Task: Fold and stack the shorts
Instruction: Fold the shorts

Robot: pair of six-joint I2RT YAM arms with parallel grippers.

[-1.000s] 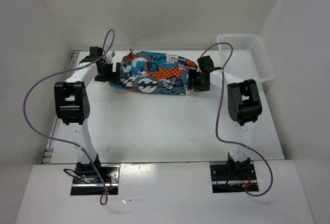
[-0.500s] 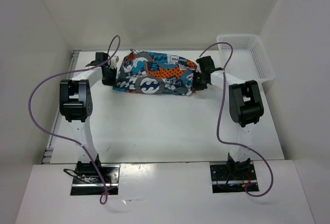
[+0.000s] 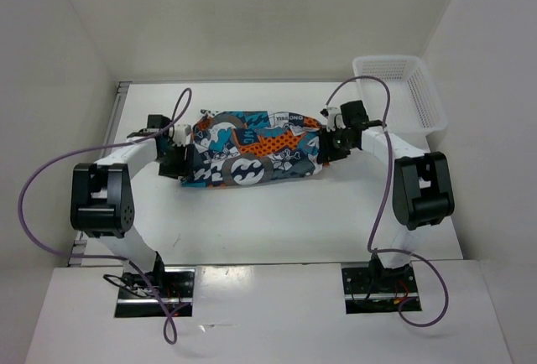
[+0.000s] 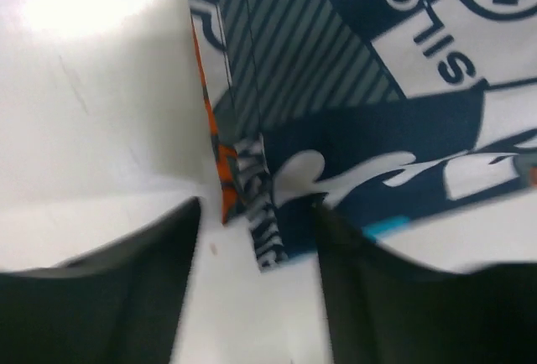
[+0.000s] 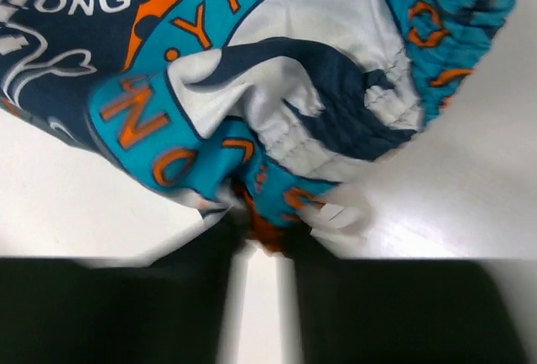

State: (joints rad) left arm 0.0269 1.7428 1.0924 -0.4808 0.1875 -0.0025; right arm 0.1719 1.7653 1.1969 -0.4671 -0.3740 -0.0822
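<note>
The shorts (image 3: pixel 252 148) are being supported by the white table (image 3: pixel 252 213), towards its far middle, one bunched end being let go by the right gripper (image 5: pixel 262 234), the opposite hem being straddled, unclamped, by the parted left gripper (image 4: pixel 256 221).

Open tabletop (image 3: pixel 277 213) before shorts (image 3: pixel 252 150); basket (image 3: pixel 430 100) right.

White table (image 3: pixel 277 213). Patchwork shorts (image 3: pixel 252 150) bunched lengthwise across far half. White slotted basket (image 3: pixel 403 87) at far right corner.
</note>
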